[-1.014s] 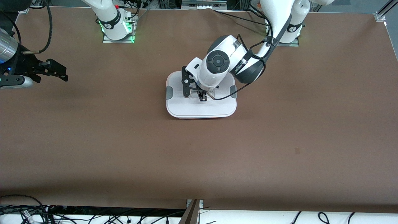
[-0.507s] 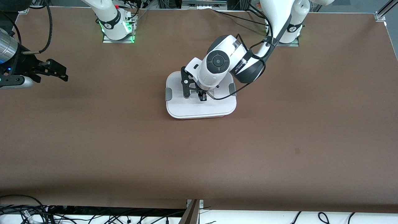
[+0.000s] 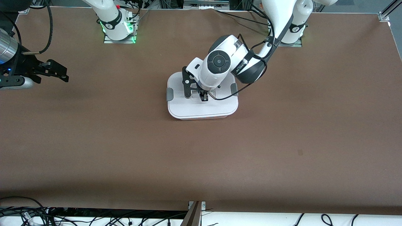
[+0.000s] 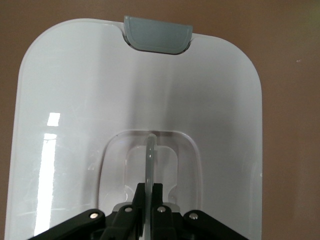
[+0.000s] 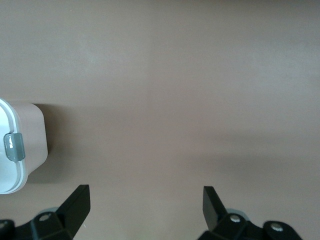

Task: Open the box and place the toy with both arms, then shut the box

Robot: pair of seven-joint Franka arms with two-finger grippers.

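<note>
The box stands mid-table with its white lid on it and grey clips at both ends. My left gripper is over the lid's middle, shut on the thin upright centre handle in the recess; it shows the same in the left wrist view. My right gripper is open and empty over bare table at the right arm's end, and waits. The right wrist view shows its spread fingers and one end of the box with a clip. The toy is out of view.
The brown table spreads wide around the box. The arm bases stand along the table's edge farthest from the front camera. Cables lie past the table's near edge.
The left gripper and lid have shifted slightly toward the right arm's end. The pinkish strip of tub under the lid's near edge still shows. The right arm has not moved.
</note>
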